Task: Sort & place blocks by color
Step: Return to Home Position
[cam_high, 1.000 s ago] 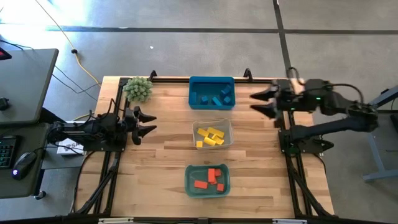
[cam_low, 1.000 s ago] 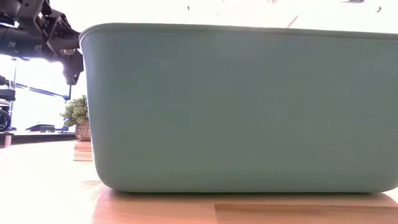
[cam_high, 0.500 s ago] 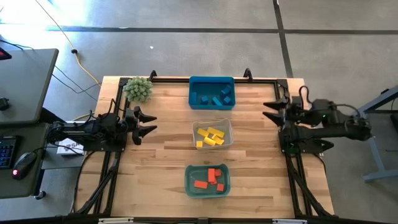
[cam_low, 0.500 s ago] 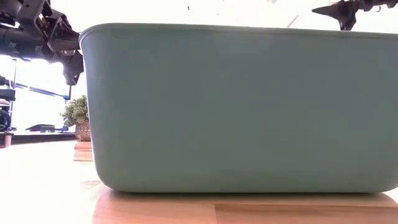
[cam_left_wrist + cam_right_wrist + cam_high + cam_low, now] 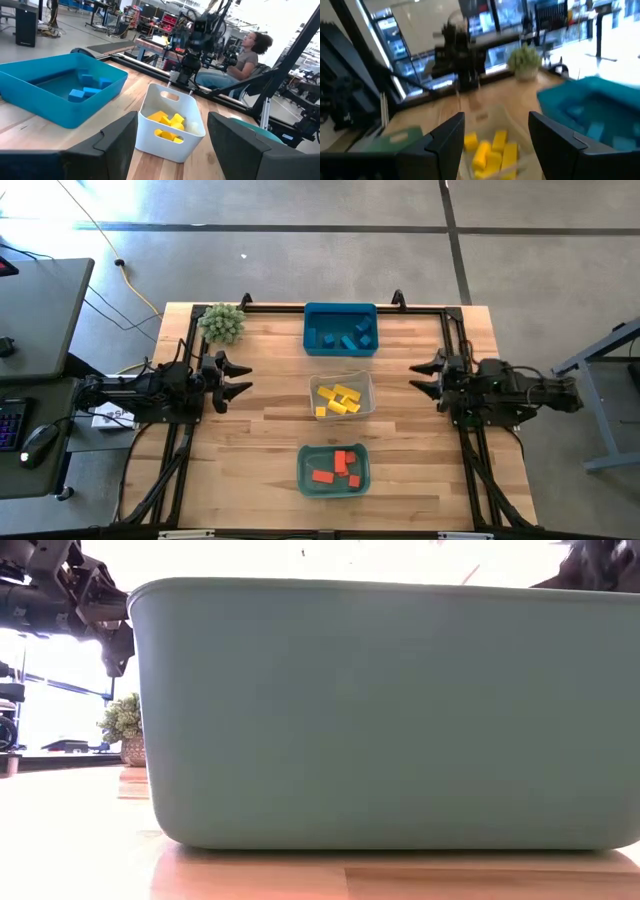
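Left gripper (image 5: 247, 377) is hanging just inside the table's (image 5: 265, 445) left edge, about midway along it. Jaws are standing wide apart and gripping nothing. Right gripper (image 5: 414, 378) is sitting opposite, just inside the right edge. It is also spread open and empty, and it is pointing in toward the white bin (image 5: 313, 393).

The blocks are lying in three bins lined up down the table's middle, and the bins are standing apart from each other:
- blue blocks (image 5: 350, 338) are lying in the blue bin (image 5: 340, 307), close to the middle of the far edge
- yellow blocks (image 5: 340, 397) are lying in the white bin at the table's centre
- red-orange blocks (image 5: 342, 465) are lying in the green bin (image 5: 303, 470), close to the middle of the near edge

Green spiky plant ball (image 5: 222, 322) is sitting at the far-left corner.

In the low view, the green bin's wall is filling nearly everything. The left gripper is showing at upper left, with the plant ball behind it.

In the left wrist view, its own fingers (image 5: 117, 142) are standing apart on either side of the white bin. The blue bin is sitting just beside it. The right arm (image 5: 195, 35) is facing in from across the table, and a person (image 5: 250, 52) is sitting beyond it.

In the right wrist view, its fingers (image 5: 447, 142) are also standing apart, with the yellow blocks showing between them.
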### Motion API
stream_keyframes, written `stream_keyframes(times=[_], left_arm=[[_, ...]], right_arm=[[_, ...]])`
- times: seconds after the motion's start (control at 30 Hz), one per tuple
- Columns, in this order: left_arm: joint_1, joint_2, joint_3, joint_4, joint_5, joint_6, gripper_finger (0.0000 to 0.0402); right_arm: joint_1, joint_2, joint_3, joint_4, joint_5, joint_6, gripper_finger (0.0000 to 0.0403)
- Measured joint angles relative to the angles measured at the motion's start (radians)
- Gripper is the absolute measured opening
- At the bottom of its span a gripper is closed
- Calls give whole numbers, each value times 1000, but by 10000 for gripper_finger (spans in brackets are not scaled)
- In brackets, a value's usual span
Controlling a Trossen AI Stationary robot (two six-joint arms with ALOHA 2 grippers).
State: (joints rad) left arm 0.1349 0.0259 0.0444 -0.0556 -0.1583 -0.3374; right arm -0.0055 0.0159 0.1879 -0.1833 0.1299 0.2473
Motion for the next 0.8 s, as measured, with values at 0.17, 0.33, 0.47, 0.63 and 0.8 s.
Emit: stream_keyframes(times=[0.17,0.33,0.47,0.63,0.8], left_arm=[[0,-1,0,1,0,0,231],[0,-1,0,1,0,0,231],[0,-1,0,1,0,0,231],[0,-1,0,1,-1,0,231],[0,-1,0,1,-1,0,231]], right_arm=[[0,-12,-93,69,-36,31,207],[0,-3,-153,151,-38,59,207],[-1,1,-158,164,-22,40,207],[-1,11,-158,167,0,-8,207],[-1,10,-158,167,0,-12,207]])
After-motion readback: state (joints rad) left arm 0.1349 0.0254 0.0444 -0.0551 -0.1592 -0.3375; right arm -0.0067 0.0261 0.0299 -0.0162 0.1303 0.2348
